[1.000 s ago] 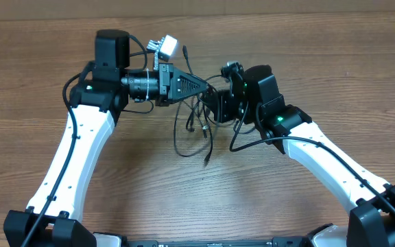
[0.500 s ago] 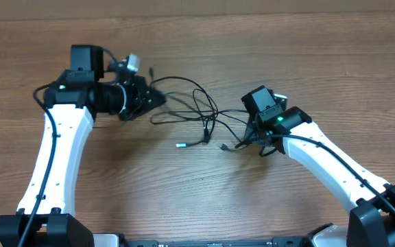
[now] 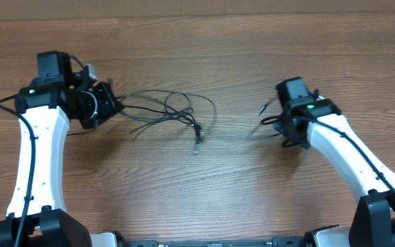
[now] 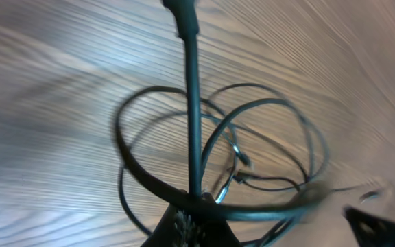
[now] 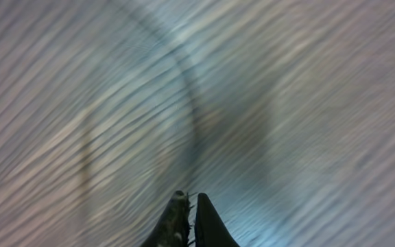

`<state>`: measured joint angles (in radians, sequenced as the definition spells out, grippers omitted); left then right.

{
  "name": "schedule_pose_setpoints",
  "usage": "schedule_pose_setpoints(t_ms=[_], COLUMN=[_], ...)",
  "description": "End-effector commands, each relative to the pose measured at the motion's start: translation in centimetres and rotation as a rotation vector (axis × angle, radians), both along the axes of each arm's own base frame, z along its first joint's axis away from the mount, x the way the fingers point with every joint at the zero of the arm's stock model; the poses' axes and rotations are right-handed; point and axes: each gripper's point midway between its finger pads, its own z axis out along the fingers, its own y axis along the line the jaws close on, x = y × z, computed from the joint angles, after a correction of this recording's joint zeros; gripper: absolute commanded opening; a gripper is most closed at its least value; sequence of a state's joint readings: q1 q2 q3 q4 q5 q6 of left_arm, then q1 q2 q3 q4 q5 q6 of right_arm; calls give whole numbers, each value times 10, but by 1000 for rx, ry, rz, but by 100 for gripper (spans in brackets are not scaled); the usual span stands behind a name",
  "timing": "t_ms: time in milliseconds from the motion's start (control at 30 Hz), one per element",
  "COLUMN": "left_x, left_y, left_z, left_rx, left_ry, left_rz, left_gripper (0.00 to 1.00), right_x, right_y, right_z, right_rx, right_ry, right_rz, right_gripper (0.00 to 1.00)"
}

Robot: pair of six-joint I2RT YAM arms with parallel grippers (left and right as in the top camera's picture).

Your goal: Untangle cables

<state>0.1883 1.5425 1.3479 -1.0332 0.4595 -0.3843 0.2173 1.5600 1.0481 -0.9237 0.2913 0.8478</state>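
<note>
A bunch of thin black cables (image 3: 170, 113) lies looped on the wood, stretching right from my left gripper (image 3: 114, 106) to a silver-tipped plug (image 3: 197, 139). In the left wrist view the left gripper (image 4: 196, 206) is shut on those cables (image 4: 252, 130), with one cord running straight up from its tips. Far to the right, my right gripper (image 3: 282, 130) is shut. A separate thin cable (image 3: 264, 108) hangs by it, clear of the bunch. The right wrist view is smeared: shut fingertips (image 5: 190, 199) and a faint dark cable arc (image 5: 192, 96) rising from them.
The wooden table (image 3: 204, 192) runs under both arms. The white left arm (image 3: 36, 165) and the white right arm (image 3: 352, 161) reach in from the near edge, each with its own thicker black cable along it.
Both arms have swung apart, the left one to the left and the right one to the right. The tangle between them has been drawn out, and one cable has come away with the right gripper.
</note>
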Motion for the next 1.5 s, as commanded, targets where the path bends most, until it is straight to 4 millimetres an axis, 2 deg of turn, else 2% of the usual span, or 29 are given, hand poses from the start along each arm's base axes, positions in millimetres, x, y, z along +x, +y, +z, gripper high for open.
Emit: schedule_pose_setpoints(t_ms=[0,67,100,167,233,367,433,567,600,667,933,1133,1233,1333,1467], left_x=[-3,-3,-1,2,2,-5,-11,-23,-24,-25,-31,-28,-26,-27,-36], left_y=[26,17,5,-27,-52,-92,-110,-144,-149,-156,-177,-183,-184,-184,-180], left_z=[4,7,12,30,45,57,57,56,54,50,47,60,69,73,66], left_rx=[102,61,14,-100,-177,-216,-206,-187,-172,-139,-99,-96,-95,-94,-99], left_ry=[-9,-27,-64,-185,-283,-390,-407,-441,-442,-440,-446,-479,-498,-499,-435], left_rz=[42,8,-55,-237,-370,-572,-654,-797,-814,-839,-906,-912,-914,-914,-910], left_gripper=[4,4,4,4,5,4,4,5,4,4,4,4,4,4,4], right_x=[1,6,12,23,28,20,15,4,1,-7,-26,-33,-29,-19,-8], right_y=[-18,-8,6,40,82,151,173,206,213,226,252,259,257,252,262], right_z=[-1,-3,-3,3,16,51,61,67,68,70,72,72,68,64,80], right_rx=[40,123,184,316,475,741,794,797,799,806,824,828,788,736,765], right_ry=[0,-1,-8,-49,-111,-237,-272,-299,-299,-297,-284,-274,-276,-281,-374], right_rz=[-90,-30,57,282,519,858,945,1077,1101,1143,1228,1251,1238,1194,1212], right_gripper=[4,4,4,10,16,23,26,40,45,49,53,53,48,47,49])
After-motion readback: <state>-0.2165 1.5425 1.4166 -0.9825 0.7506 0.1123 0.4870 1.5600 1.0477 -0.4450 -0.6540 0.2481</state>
